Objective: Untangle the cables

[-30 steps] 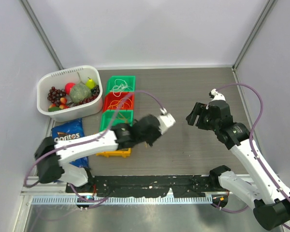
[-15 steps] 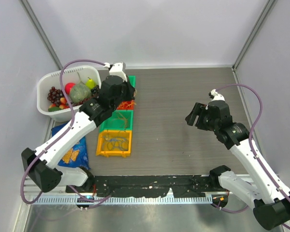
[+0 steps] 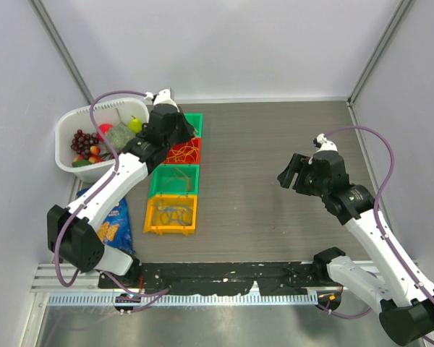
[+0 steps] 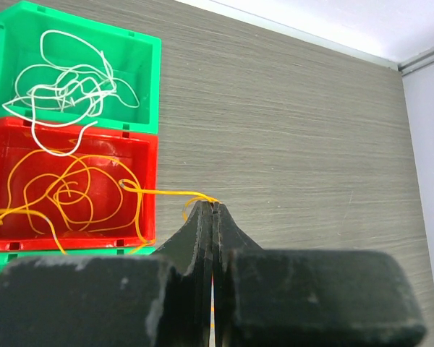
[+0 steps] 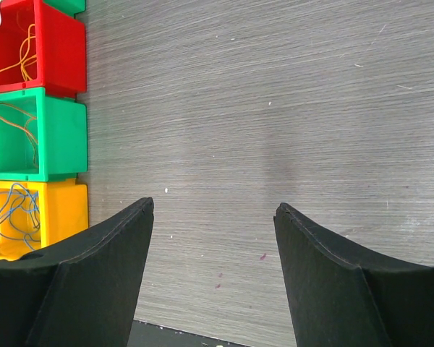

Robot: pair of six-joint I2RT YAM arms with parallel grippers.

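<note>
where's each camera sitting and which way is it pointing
Top external: above and behind, looking down on the table; left arm and right arm show.
Left wrist: on the left arm, looking past the shut left gripper, which pinches the yellow cable, toward the red bin.
Right wrist: on the right arm, looking past the open right gripper at the table.
Shared: all three catch the red bin.

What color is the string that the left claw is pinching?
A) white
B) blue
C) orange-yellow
C: in the left wrist view, the left claw is shut on a strand of the orange-yellow string, which runs out over the wall of the red box.
</note>
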